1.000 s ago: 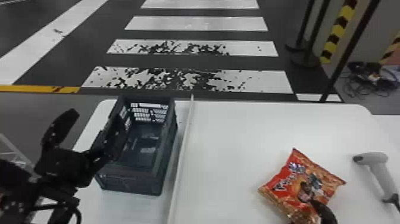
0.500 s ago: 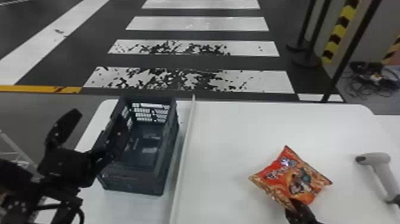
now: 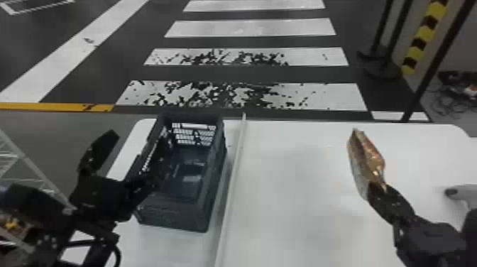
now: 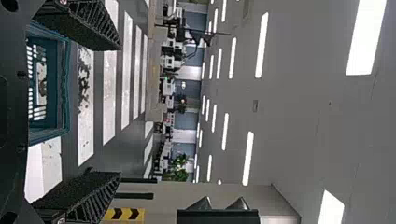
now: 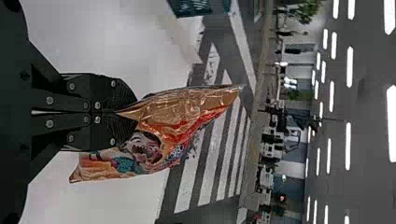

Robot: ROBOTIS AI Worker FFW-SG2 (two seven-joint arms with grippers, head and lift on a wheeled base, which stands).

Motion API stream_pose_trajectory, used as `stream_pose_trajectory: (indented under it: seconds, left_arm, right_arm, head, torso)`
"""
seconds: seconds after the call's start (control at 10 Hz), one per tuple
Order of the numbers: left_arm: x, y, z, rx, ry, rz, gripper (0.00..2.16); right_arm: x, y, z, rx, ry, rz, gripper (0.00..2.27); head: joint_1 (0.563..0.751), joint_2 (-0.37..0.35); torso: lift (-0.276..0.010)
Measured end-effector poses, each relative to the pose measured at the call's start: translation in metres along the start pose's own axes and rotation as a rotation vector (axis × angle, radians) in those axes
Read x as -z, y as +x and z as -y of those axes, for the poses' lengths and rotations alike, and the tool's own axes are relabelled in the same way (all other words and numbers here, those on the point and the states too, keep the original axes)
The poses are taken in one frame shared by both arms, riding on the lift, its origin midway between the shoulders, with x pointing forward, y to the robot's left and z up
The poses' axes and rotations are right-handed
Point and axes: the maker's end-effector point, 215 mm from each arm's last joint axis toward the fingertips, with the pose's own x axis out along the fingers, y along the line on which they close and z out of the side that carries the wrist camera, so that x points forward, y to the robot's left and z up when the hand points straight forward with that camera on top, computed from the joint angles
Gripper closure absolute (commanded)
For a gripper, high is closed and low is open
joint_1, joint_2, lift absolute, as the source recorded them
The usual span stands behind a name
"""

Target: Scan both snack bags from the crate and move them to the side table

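1. Gripping the snack bag (image 3: 367, 158) in the right gripper (image 3: 378, 188), with closed fingers (image 5: 105, 93) pinching its wrapper.
2. Holding that bag up off the table (image 3: 294, 220), over the right part, toward the far right corner; turned nearly edge-on in the head view.
3. Showing orange, red and gold-brown wrapping in the right wrist view, with part of it passing behind one finger.
4. Keeping the left gripper (image 3: 126, 156) by the table's left edge, beside the crate (image 3: 213, 177), fingers spread wide with nothing between them; cannot tell whether touching the crate's left wall.
5. Carrying, at the table's far left corner, that dark crate, upright and open-topped, with mesh sides.
6. Running from the table's far edge toward the near one, just right of the crate, a narrow white strip (image 3: 236, 170).
7. Showing a handheld scanner (image 3: 465, 193) by the table's right edge, near the right gripper's arm and partly hidden by it.
8. Beyond the far edge, striped crosswalk flooring (image 3: 248, 94).
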Motion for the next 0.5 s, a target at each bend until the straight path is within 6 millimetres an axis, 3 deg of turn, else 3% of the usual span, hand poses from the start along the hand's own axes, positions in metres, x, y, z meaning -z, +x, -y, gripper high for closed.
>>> stream_pose_trajectory:
  seconds: [0.1,0.2,0.5]
  left_arm:
    - [-0.002,0.0,0.003,0.006,0.0,0.004,0.03]
    - [-0.003,0.001,0.005,0.013,0.002,0.005,0.03]
    - [0.003,0.002,0.014,0.046,0.011,-0.011,0.03]
  right_arm:
    - [-0.021,0.0,0.014,0.002,0.204,0.066,2.24]
    - [-0.027,-0.001,0.025,-0.002,0.387,0.117,2.24]
    - [-0.003,-0.011,0.062,0.024,0.815,0.211,2.24]
  head:
    - [0.695,0.049]
    - [0.695,0.039]
    - [0.695,-0.033]
  torso:
    - [-0.095]
    - [-0.095]
    - [-0.095]
